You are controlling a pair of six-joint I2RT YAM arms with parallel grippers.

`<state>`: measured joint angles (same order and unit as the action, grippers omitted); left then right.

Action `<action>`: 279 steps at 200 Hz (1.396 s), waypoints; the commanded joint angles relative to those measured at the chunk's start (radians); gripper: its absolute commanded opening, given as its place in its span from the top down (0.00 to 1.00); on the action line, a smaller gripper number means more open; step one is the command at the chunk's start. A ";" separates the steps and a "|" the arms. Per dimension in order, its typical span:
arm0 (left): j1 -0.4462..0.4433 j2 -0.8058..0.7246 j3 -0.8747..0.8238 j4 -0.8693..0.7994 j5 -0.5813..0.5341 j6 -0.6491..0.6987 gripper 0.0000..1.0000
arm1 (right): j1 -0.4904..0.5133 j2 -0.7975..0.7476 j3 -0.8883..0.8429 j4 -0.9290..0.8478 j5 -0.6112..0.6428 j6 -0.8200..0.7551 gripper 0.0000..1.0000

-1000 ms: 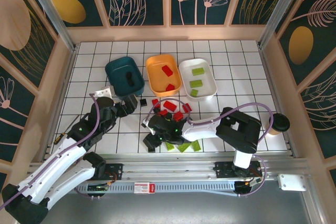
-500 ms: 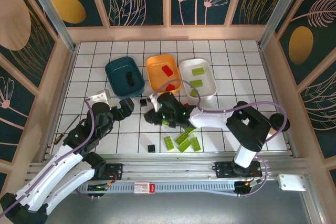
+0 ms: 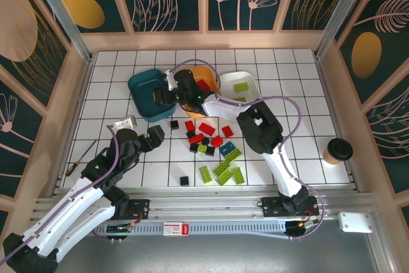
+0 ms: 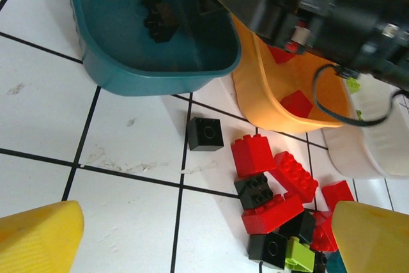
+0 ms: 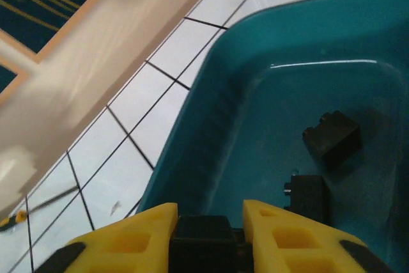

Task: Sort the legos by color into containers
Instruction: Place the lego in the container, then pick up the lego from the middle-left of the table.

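Pinching a small black brick [image 5: 201, 240] between the jaws of the right gripper [image 5: 208, 225], with the teal tub [image 5: 211, 113] just under them. Looks light, hard and slippery, so best squeezed on its flat sides. Holding the left gripper [image 4: 204, 238] wide open, loose bricks [image 4: 255, 155] on the table well below its jaws.

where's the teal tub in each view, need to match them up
top external: the teal tub sits upper left of centre, just left of the orange tub.
left wrist: top left, its near wall facing the camera.
right wrist: across the right half, beyond the black brick in the right hand.
shared landmark: the loose black bricks lying inside it.
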<state>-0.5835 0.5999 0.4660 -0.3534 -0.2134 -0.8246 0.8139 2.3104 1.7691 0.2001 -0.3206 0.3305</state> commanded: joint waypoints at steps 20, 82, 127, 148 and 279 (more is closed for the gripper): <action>-0.002 0.009 -0.018 0.000 0.063 -0.005 0.02 | -0.028 0.048 0.146 -0.044 -0.022 0.046 0.41; -0.199 0.144 -0.031 0.013 0.036 -0.048 0.11 | -0.054 -0.241 -0.218 0.109 0.050 0.070 0.36; -0.524 0.345 -0.029 0.022 -0.056 -0.186 0.14 | -0.056 -0.500 -0.619 0.201 0.109 0.075 0.36; -0.636 0.446 0.000 0.024 -0.075 -0.226 0.17 | -0.056 -0.601 -0.776 0.243 0.123 0.091 0.36; -0.746 0.739 0.062 0.045 -0.072 -0.265 0.46 | -0.058 -0.948 -1.101 0.249 0.224 0.088 0.35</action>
<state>-1.3262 1.3178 0.5243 -0.3225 -0.3012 -1.0649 0.7605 1.4059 0.6964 0.4236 -0.1455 0.4263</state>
